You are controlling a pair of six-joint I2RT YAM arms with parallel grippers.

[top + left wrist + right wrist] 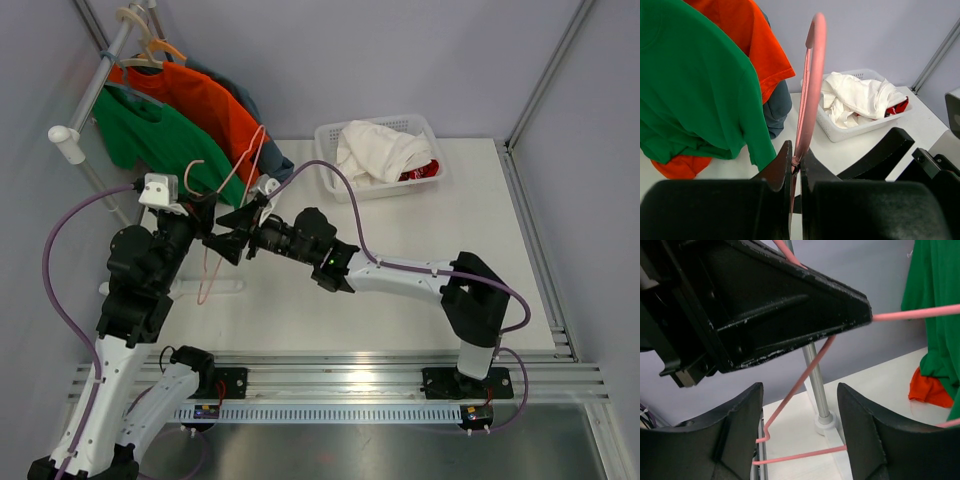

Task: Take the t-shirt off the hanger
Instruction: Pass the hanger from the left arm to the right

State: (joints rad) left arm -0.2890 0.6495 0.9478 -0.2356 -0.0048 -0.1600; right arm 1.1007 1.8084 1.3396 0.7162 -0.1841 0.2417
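Observation:
A bare pink wire hanger (246, 160) is held over the table's left side, with no t-shirt on it. My left gripper (208, 226) is shut on its wire, and the left wrist view shows the hanger (812, 75) pinched between the jaws of the gripper (796, 160). My right gripper (238, 232) is open right next to it. In the right wrist view its jaws (800, 405) stand apart on either side of the hanger's lower wires (805, 377), gripping nothing. A white t-shirt (378, 150) lies in the basket (432, 182).
A green t-shirt (150, 140), an orange one (210, 100) and a grey-blue one (272, 160) hang on the rack (110, 50) at the back left. The rack's pole and foot (819, 390) stand just beyond my right gripper. Red cloth (420, 173) is in the basket too.

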